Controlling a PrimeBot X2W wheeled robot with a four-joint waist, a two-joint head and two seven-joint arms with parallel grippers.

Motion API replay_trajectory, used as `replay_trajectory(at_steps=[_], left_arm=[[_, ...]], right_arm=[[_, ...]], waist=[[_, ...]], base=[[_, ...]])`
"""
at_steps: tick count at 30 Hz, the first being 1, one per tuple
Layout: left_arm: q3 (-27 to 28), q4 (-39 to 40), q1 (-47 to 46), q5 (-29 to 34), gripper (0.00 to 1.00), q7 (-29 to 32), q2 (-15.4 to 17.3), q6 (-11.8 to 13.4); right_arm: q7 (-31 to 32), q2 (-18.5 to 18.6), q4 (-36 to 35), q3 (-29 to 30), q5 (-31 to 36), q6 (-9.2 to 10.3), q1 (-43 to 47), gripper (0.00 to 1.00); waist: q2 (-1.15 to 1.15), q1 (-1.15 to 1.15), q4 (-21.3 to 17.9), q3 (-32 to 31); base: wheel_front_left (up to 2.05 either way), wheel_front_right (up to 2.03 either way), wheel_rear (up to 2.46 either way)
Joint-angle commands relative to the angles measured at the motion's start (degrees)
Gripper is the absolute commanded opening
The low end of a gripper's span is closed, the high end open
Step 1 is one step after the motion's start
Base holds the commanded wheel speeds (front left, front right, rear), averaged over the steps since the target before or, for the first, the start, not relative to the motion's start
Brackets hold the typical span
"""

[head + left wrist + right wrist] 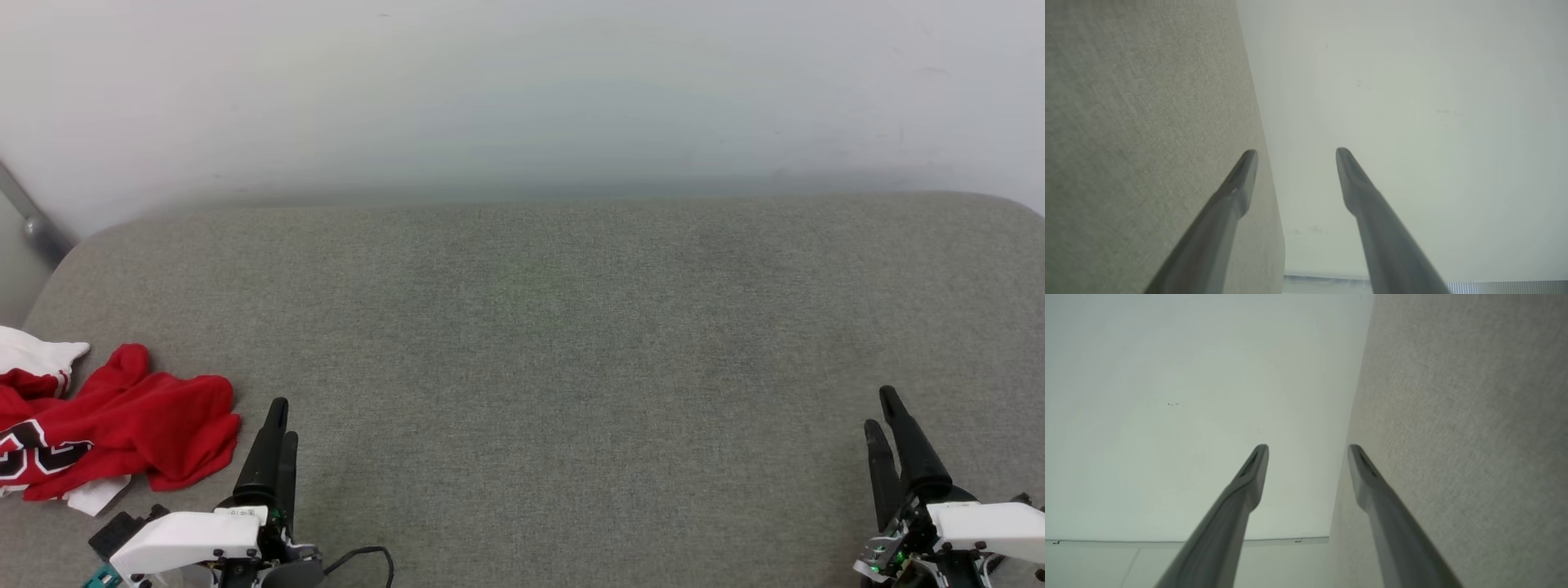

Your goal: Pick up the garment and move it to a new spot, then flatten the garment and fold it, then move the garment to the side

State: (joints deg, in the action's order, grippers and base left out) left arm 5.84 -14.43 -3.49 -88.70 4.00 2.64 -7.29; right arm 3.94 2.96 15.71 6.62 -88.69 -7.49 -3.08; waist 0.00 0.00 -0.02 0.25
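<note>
Step in hand: step 1, the pick-up, looks not yet begun; neither arm is touching the cloth.
Left gripper (285, 419): low over the cushion's near edge toward its left corner. Its wrist view shows its 2 fingers spread with bare space between them, holding nothing.
Right gripper (879, 408): low over the near edge toward the right corner, well apart from the cloth. Its 2 fingers are likewise spread and hold nothing.
Garment (122, 425): crumpled in a heap at the cushion's left edge, near the near-left corner, just beside the left gripper and partly cut off by the head view's border.
Next move: the left arm is the closer one. It likely needs to swing left over the heap, come down and pinch a raised fold. Loose cloth will sag and trail, so it needs a firm bite and a high lift before the carry toward the middle.
Finger material: long, dark, smooth, tapering to narrow rounded tips, on white housings.
Garment material: thin, limp red cloth with soft rolled folds. A white sleeve with red-white striped trim lies at its far side, and part of the black, white-edged print faces up. Which side lies underneath is hard to tell.
Cushion (571, 367): grey woven fabric, matte and slightly mottled, flat, with rounded far corners.
Wall (522, 98): plain, pale and smooth, behind the far edge.
Metal bar (33, 224): grey, slanting, beyond the far-left corner.
</note>
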Motion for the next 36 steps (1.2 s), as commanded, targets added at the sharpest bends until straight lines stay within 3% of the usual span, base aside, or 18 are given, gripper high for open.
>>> replay_trajectory(at_steps=[1,15,27,36], left_arm=[[0.11,1.71,-0.59,2.33,1.0,-0.64,0.11,0.32],[-2.65,7.16,0.27,20.57,1.0,-4.19,0.14,5.74],[-6.18,8.5,1.08,36.38,1.0,-6.84,0.39,8.2],[-9.09,8.79,1.4,44.84,1.0,-8.59,1.37,10.4]], right_arm=[[-0.61,0.0,-1.62,0.29,2.15,-0.01,-0.25,1.0],[-4.15,-0.02,-7.49,-0.41,21.52,-0.01,1.59,1.0],[-6.79,-0.03,-10.84,-3.09,39.45,-0.01,3.44,1.0],[-8.56,-0.04,-12.5,-4.44,49.25,0.0,4.74,1.0]], waist=[[0.0,0.0,0.0,0.02],[0.0,0.0,0.03,0.16],[0.0,0.0,0.18,0.31],[0.0,0.0,0.22,0.35]], base=[[0.0,0.0,0.0],[0.0,0.0,0.0],[0.0,0.0,0.0],[0.0,0.0,0.0]])
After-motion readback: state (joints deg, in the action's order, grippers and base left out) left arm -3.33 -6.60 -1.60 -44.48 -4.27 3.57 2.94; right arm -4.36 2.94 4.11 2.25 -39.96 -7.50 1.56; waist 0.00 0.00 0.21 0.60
